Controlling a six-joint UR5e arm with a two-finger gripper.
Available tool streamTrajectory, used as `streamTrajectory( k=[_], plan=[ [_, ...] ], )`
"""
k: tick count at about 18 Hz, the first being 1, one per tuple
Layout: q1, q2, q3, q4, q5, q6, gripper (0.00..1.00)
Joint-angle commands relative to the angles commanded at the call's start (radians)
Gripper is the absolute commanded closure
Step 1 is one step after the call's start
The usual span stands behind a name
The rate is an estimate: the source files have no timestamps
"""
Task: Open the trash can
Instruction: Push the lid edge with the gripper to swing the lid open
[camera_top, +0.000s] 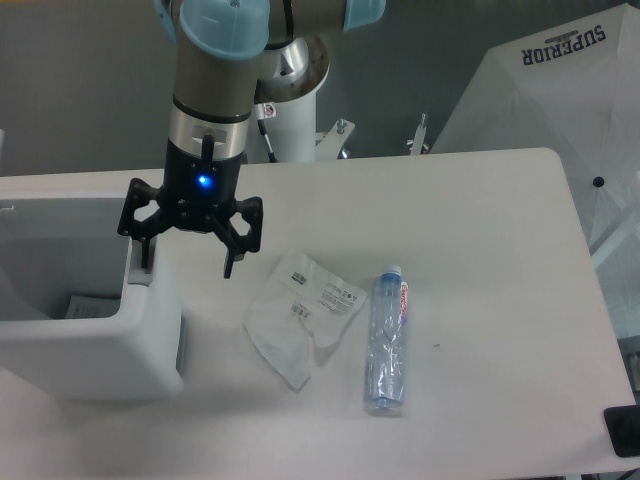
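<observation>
Trash can (90, 340) — lower left, claw (188, 262) spread wide over its right rim

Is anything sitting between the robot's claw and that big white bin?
Nothing visible does. The tool, spread open, hangs right at the trash can rim. The plastic bottle and crumpled wrapper lie off to the side.
</observation>
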Motion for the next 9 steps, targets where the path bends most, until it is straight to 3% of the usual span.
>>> streamTrajectory(
  k=[6, 9],
  plan=[
    [0.044, -0.009, 0.1, 0.031, 0.012, 0.047, 0.0],
    [0.089, -0.002, 0.107, 0.029, 0.121, 0.109, 0.0]
  ],
)
